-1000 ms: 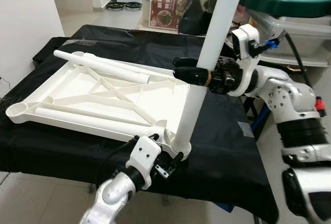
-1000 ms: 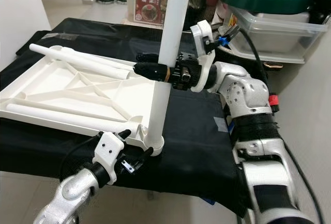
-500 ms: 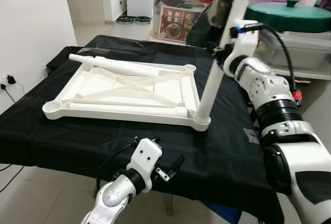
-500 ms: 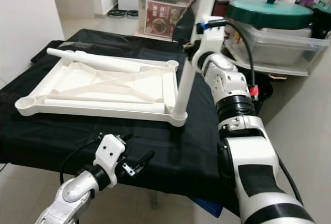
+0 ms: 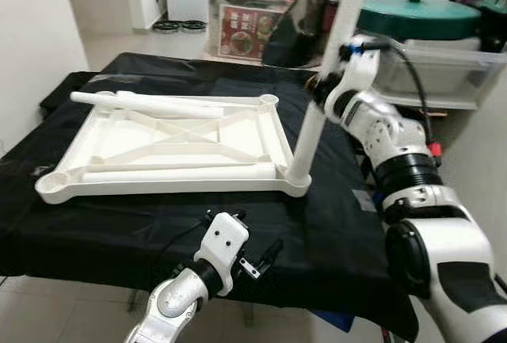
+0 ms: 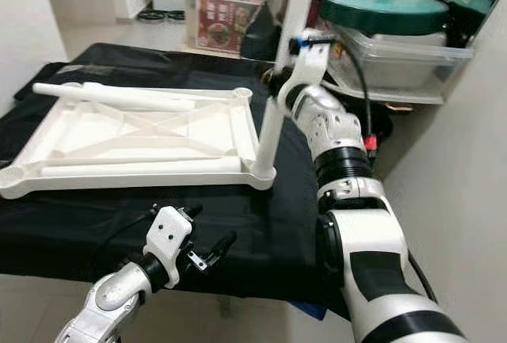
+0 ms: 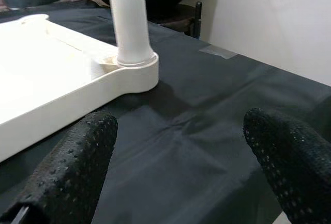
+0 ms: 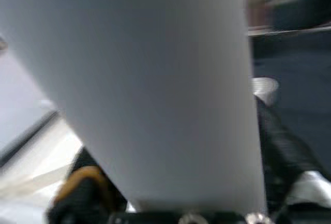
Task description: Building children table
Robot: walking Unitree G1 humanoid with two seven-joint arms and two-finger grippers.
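Standing in the near right corner socket of the upside-down white plastic table top (image 5: 166, 141), the long white plastic leg (image 5: 323, 81) leans a bit. The right pincer (image 5: 319, 89) pinches it halfway up. Pushed crooked, it could pop out and slide the top across the black-covered bench (image 5: 341, 224). The left pincer (image 7: 176, 167) hovers spread near that corner.

Silver arms with white shells and black ribbed joints; black cables; red ring; left hand (image 7: 176, 177) has black dimpled fingers (image 7: 72, 167).
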